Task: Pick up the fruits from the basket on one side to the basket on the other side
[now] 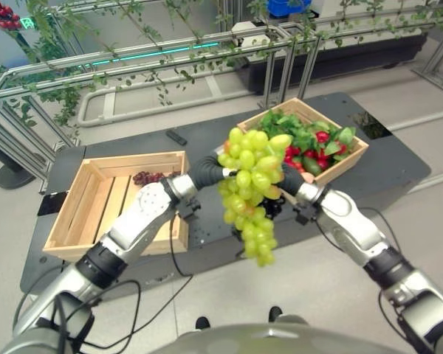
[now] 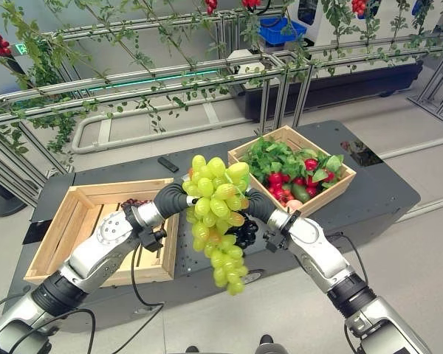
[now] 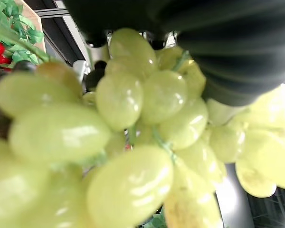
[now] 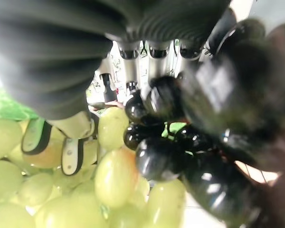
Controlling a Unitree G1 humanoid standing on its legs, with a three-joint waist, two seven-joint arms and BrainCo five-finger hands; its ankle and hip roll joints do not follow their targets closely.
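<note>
Both hands meet mid-air between baskets at green grape bunch (image 2: 215, 214); left hand (image 2: 171, 199), right hand (image 2: 260, 207) finger state unclear, fingers hidden.

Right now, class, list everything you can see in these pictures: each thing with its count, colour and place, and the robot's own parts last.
Green grapes: one bunch, yellow-green, held up between the two crates.
Dark grapes: one small bunch, black, behind the green bunch at the right hand.
Left crate: one, pale wood, on the platform's left.
Purple grapes: one small bunch, dark red, at the left crate's far end.
Right crate: one, pale wood, on the right, holding green leaves and red fruit.
Platform: one, black, under both crates.
Remote: one, black, on the platform's far edge.
Left hand: dark-covered, at the green bunch.
Right hand: dark-covered, at the bunch's other side.
</note>
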